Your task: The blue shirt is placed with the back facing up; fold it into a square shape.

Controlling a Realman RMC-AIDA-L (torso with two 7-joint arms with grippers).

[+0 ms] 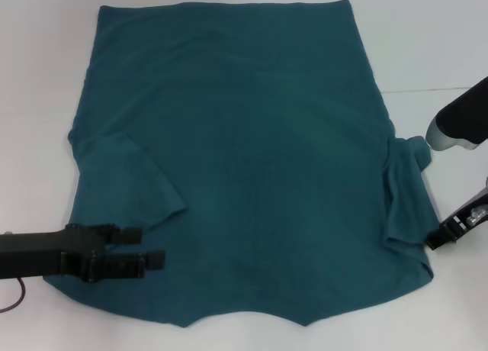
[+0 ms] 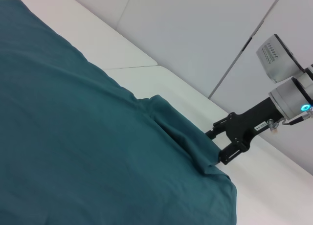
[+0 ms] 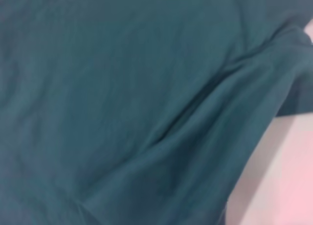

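The blue shirt (image 1: 244, 160) lies spread flat across the white worktop (image 1: 427, 46), collar toward the near edge. The left gripper (image 1: 149, 248), fingers spread, reaches in level over the near-left sleeve. The right gripper (image 2: 215, 147), fingers parted, meets the near-right sleeve edge.

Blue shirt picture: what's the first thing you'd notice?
The big blue shirt spread flat, covering most of the white table. Then two black robot hands near its sleeves: the left hand open over the near left corner, the right hand at the right sleeve's edge.
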